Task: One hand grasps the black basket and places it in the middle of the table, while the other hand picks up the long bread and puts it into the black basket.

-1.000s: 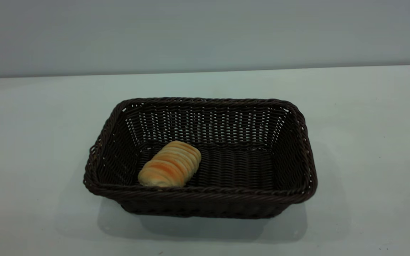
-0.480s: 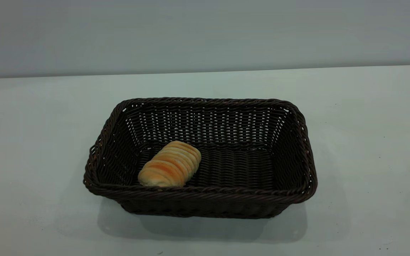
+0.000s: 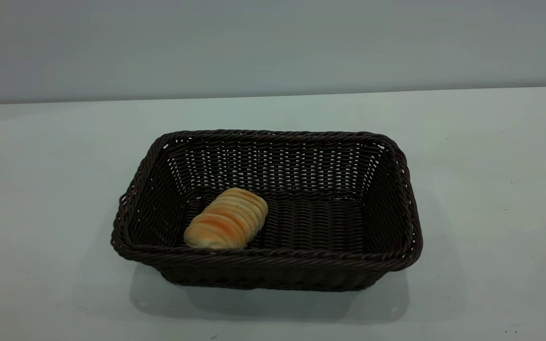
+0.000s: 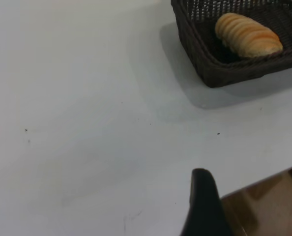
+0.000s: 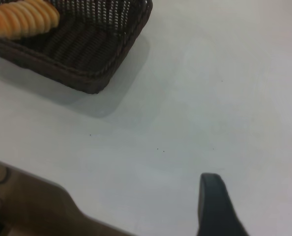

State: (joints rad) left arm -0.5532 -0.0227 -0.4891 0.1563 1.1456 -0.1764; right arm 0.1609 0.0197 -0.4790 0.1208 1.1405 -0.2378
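Note:
The black basket (image 3: 273, 265) stands in the middle of the table (image 3: 491, 189). The long bread (image 3: 226, 219) lies inside it, at its left end, against the near wall. Both also show in the left wrist view, the basket (image 4: 205, 59) and the bread (image 4: 248, 34), and in the right wrist view, the basket (image 5: 87, 54) and the bread (image 5: 20, 18). Neither gripper appears in the exterior view. My left gripper (image 4: 205, 206) is a dark shape over bare table near the edge, far from the basket. My right gripper (image 5: 256, 196) is open and empty over bare table, well away from the basket.
The table's edge runs close to both grippers, with brown floor beyond it in the left wrist view (image 4: 264, 206) and the right wrist view (image 5: 28, 201). A grey wall (image 3: 273, 42) stands behind the table. Bare tabletop lies on all sides of the basket.

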